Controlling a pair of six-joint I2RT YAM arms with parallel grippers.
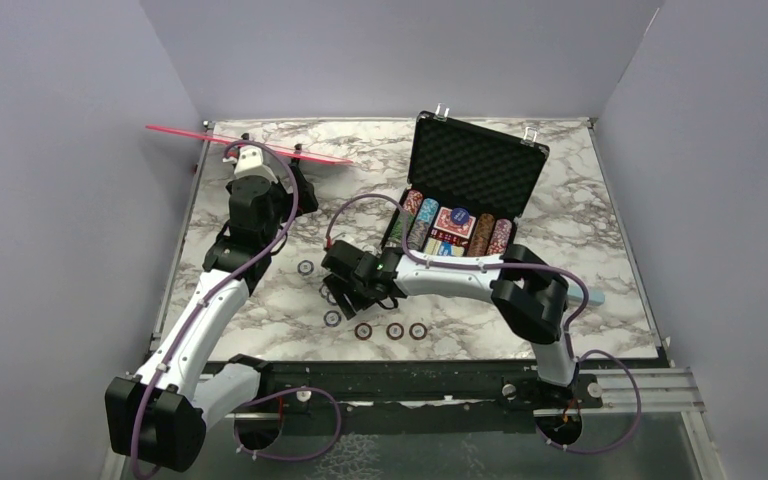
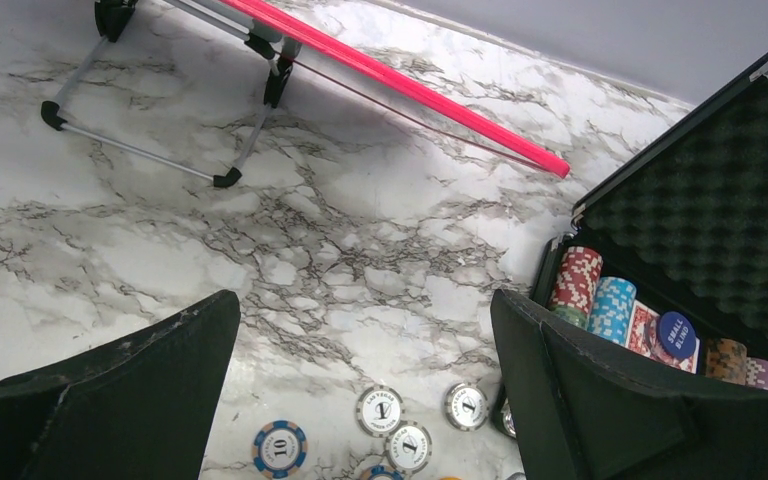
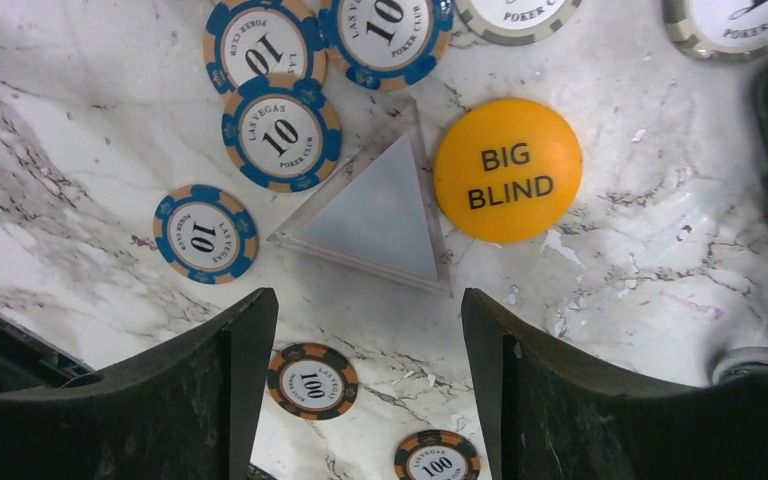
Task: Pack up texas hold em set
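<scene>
Both spread empty: right gripper (image 3: 365, 310) over chips (image 3: 280, 135) and a button (image 3: 507, 170) beside the case (image 1: 475, 165), left gripper (image 2: 365, 300) near the far-left corner of the marble table (image 1: 580, 220). Lilac walls (image 1: 380, 50) surround.

The top external camera sits high above and behind the robot, looking down and forward from far enough to take in the whole marbled worktop (image 1: 580, 200) and the open briefcase (image 1: 475, 165). The left wrist camera rides well above the worktop and looks obliquely between its own jaws toward the pink strip (image 2: 410, 88) and the briefcase's left end, both of which the top view also shows. The right wrist camera looks almost straight down from very close, its jaws framing loose poker chips (image 3: 280, 132) and the yellow Big Blind button (image 3: 507, 170); in the top view, chips like these are only small rings.
</scene>
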